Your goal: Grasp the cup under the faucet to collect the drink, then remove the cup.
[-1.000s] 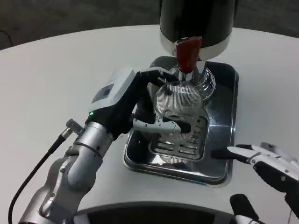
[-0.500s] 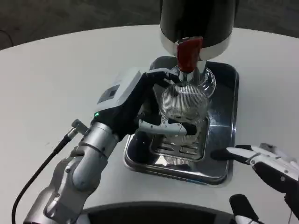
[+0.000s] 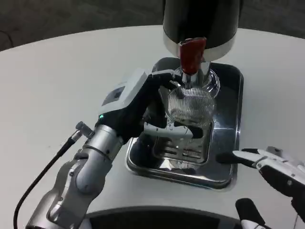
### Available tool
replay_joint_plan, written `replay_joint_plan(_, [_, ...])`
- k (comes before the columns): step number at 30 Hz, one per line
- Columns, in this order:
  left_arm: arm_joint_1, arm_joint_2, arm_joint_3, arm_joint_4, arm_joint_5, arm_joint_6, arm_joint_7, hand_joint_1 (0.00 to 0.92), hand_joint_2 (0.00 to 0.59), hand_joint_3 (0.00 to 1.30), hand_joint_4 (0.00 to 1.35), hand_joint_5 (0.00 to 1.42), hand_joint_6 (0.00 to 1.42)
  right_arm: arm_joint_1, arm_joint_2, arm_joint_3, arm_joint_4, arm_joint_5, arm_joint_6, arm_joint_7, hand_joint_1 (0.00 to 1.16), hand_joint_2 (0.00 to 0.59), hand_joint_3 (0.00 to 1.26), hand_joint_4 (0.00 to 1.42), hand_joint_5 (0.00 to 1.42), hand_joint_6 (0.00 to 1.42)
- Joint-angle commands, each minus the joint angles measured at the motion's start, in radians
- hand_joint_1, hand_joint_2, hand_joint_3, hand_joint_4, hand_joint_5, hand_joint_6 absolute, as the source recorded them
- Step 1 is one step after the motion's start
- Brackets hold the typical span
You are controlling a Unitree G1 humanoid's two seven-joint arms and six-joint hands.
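Note:
A clear ribbed cup (image 3: 190, 105) stands upright over the steel tray (image 3: 228, 143), right below the red faucet lever (image 3: 191, 53) of the black drink dispenser (image 3: 200, 21). My left hand (image 3: 143, 102) wraps around the cup from its left side, with fingers (image 3: 174, 130) curled across its lower front. I cannot tell whether there is liquid in the cup. My right hand (image 3: 274, 169) hovers at the lower right, just past the tray's front right corner, its fingers spread and holding nothing.
A slotted drip grate (image 3: 183, 148) lies in the tray in front of the cup. The dispenser's chrome base (image 3: 209, 78) stands behind the cup. A black cable (image 3: 35, 183) runs off my left forearm. White table lies to the left and right.
My left hand has carried the cup slightly right, closer under the faucet. The right hand has hardly moved.

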Motion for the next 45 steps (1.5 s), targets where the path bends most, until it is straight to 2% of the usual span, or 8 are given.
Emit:
replay_joint_plan(1, [0.008,-0.001,-0.011,0.016,0.012,0.017,-0.004,0.763,0.039,0.68,0.69,0.94,0.96,0.009,-0.003,0.0,-0.013,0.003,0.007,-0.012,0.49,0.557,0.29,0.24,0.16,0.05])
replay_joint_plan(8, [0.013,0.002,-0.008,0.011,0.011,0.018,-0.004,0.726,0.041,0.54,0.49,0.83,0.92,0.011,-0.001,0.005,-0.013,0.001,0.008,-0.014,0.49,0.557,0.29,0.24,0.16,0.05])
replay_joint_plan(10, [0.014,0.003,-0.008,0.009,0.009,0.017,-0.007,0.654,0.062,0.47,0.39,0.73,0.83,0.011,0.0,0.008,-0.013,0.0,0.007,-0.014,0.49,0.557,0.29,0.24,0.16,0.05])
replay_joint_plan(15, [0.017,0.006,-0.007,0.002,0.003,0.018,-0.02,0.434,0.11,0.37,0.25,0.69,0.73,0.011,0.001,0.013,-0.013,-0.002,0.006,-0.015,0.49,0.557,0.29,0.24,0.17,0.05])
replay_joint_plan(17, [0.018,0.006,-0.006,0.0,0.003,0.019,-0.022,0.392,0.115,0.34,0.22,0.63,0.7,0.013,0.001,0.012,-0.013,-0.001,0.004,-0.015,0.49,0.557,0.29,0.24,0.17,0.05])
replay_joint_plan(21, [0.02,0.007,-0.004,-0.002,0.001,0.019,-0.024,0.382,0.121,0.28,0.11,0.48,0.53,0.017,0.0,0.011,-0.013,0.001,0.003,-0.016,0.49,0.557,0.29,0.24,0.17,0.05])
replay_joint_plan(38, [0.03,0.005,0.011,-0.017,-0.015,0.01,-0.018,0.376,0.1,0.26,0.03,0.33,0.4,0.016,-0.001,0.014,-0.013,0.001,0.002,-0.019,0.5,0.565,0.29,0.25,0.17,0.05])
replay_joint_plan(45, [0.048,0.015,0.032,-0.035,-0.027,0.026,-0.027,0.325,0.062,0.06,0.0,0.2,0.25,0.012,0.0,0.017,-0.013,-0.002,0.005,-0.019,0.5,0.565,0.29,0.25,0.17,0.05])
